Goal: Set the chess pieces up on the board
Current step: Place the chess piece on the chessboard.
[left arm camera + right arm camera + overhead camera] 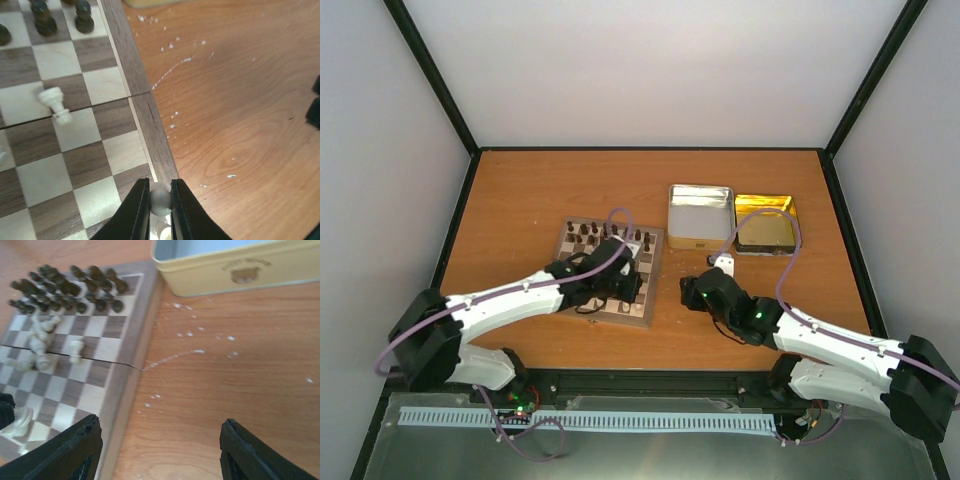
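The board (608, 268) lies on the surface (520, 200). The right claw (157, 450) gapes empty beside it. The left claw (160, 205) pinches 1 cream piece (160, 197) at the board's edge; it could roll off if released tilted.

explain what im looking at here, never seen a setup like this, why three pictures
Two robot arms are bolted at the near edge of a wooden table. One picture looks down from above; the other two come from cameras on each wrist. On the table lie a chessboard with dark pieces lined up along its far rows, pale pieces scattered, and two open tins, silver and gold. The left end effector is shut on a pale piece at the board's edge. The right end effector is open over bare table, holding nothing.
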